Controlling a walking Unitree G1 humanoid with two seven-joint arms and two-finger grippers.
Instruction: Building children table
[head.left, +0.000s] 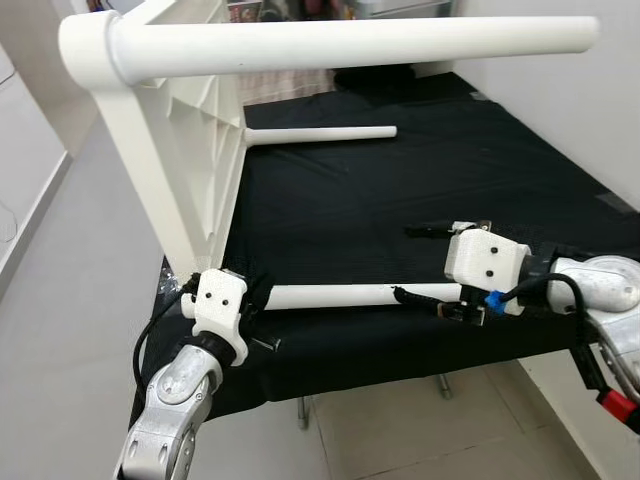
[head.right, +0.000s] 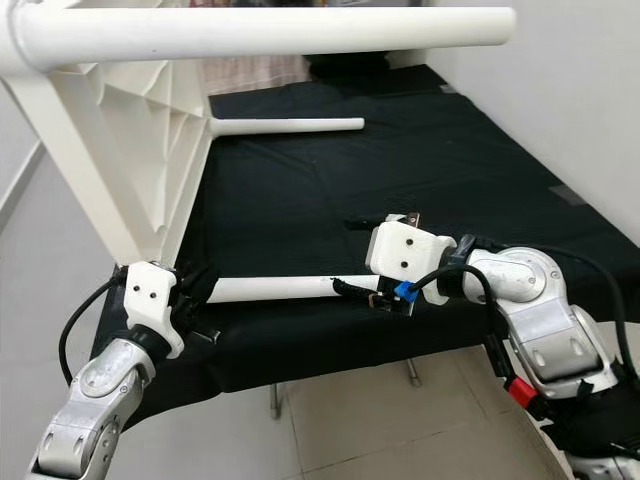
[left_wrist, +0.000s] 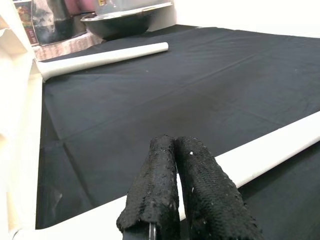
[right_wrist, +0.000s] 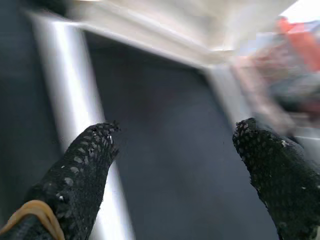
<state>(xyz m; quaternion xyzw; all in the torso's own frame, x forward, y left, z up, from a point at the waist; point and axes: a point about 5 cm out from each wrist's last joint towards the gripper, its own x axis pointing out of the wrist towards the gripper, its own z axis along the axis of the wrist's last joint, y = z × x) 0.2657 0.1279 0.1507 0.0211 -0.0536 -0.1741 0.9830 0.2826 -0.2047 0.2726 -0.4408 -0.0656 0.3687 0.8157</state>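
Observation:
A white children's table lies on its side on a black cloth (head.left: 420, 170), its tabletop (head.left: 170, 170) standing on edge at the left. One leg (head.left: 350, 45) juts out high and close to the camera, and another (head.left: 320, 133) lies farther back. The front leg (head.left: 340, 296) lies along the cloth's near edge. My left gripper (head.left: 258, 298) is shut, its fingers (left_wrist: 165, 185) pressed together over the base of this leg beside the tabletop. My right gripper (head.left: 403, 262) stands open at the leg's free end, its lower finger (head.left: 425, 300) above the leg near its tip and the other above the cloth.
The cloth-covered surface ends just in front of my arms, with metal feet (head.left: 303, 410) and pale tiled floor (head.left: 400, 430) below. A white wall (head.left: 580, 110) runs along the right. A dark bowl (left_wrist: 120, 22) and clutter stand at the far end.

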